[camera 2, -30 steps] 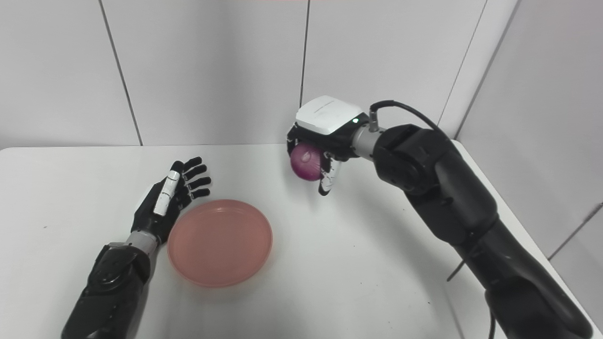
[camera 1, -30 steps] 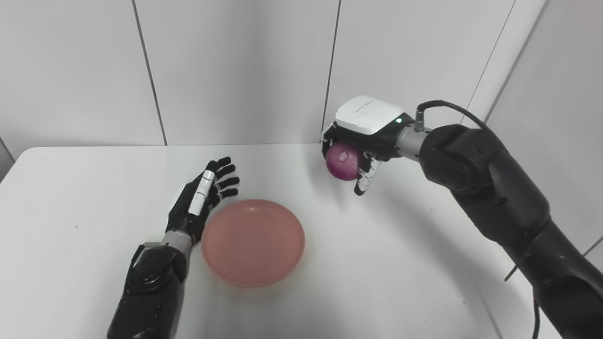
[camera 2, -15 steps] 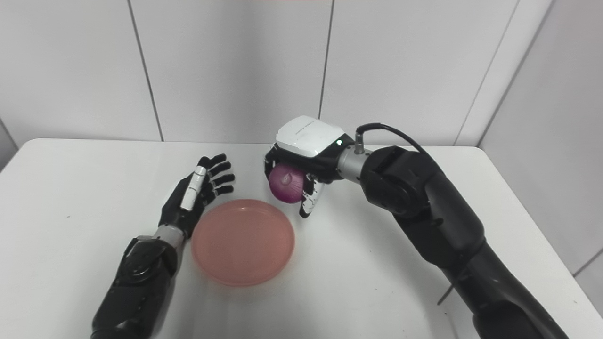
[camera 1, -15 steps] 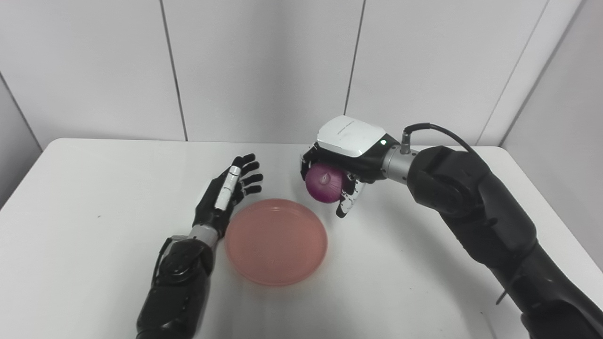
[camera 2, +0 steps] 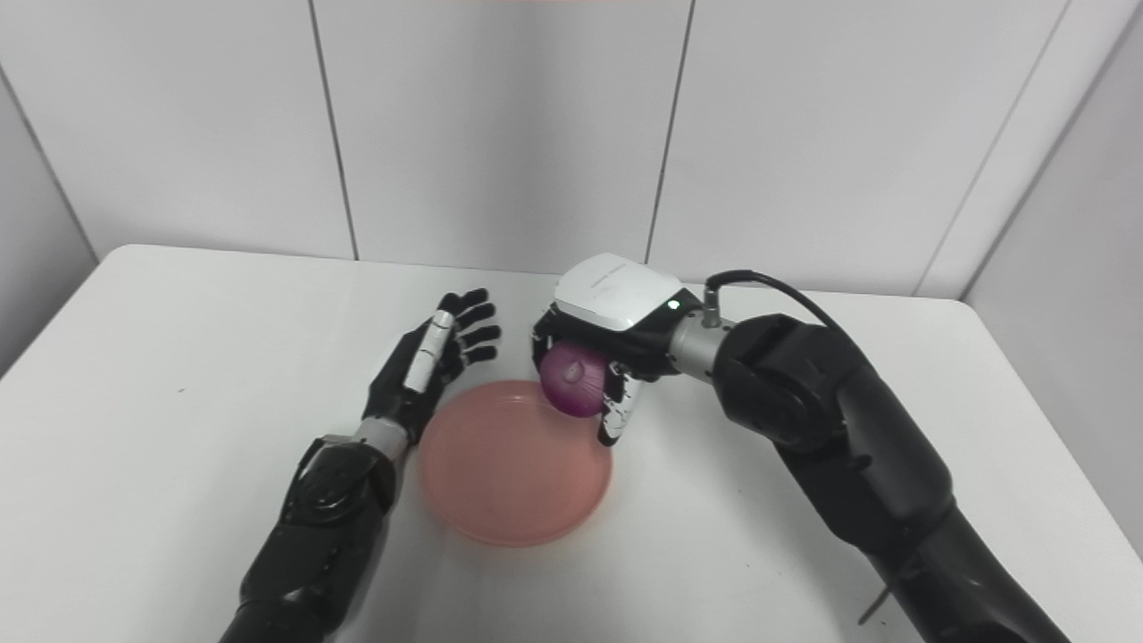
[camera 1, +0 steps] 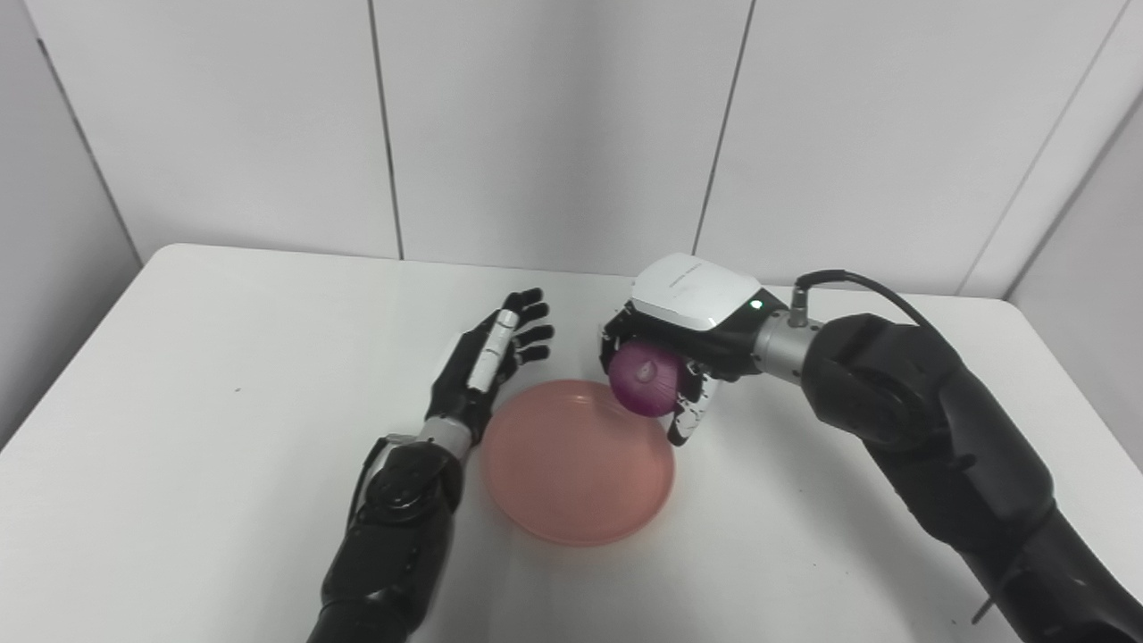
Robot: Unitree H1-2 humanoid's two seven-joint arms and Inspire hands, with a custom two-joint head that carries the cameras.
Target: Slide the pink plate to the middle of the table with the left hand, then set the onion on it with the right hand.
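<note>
The left hand (camera 1: 487,366) lay open, empty, just beside the plate (camera 1: 576,464). The right hand (camera 1: 679,357) gripped the onion (camera 1: 645,389) above the plate's far rim. Round, firm, slick-skinned; it probably needed cupping around its widest part.

Soft, even light from overhead is filling both views, leaving only faint grey shadows on the white table (camera 1: 223,429) beneath the arms and along the near rim of the pink plate (camera 1: 571,482), with no harsh glare and everything staying reasonably sharp.
</note>
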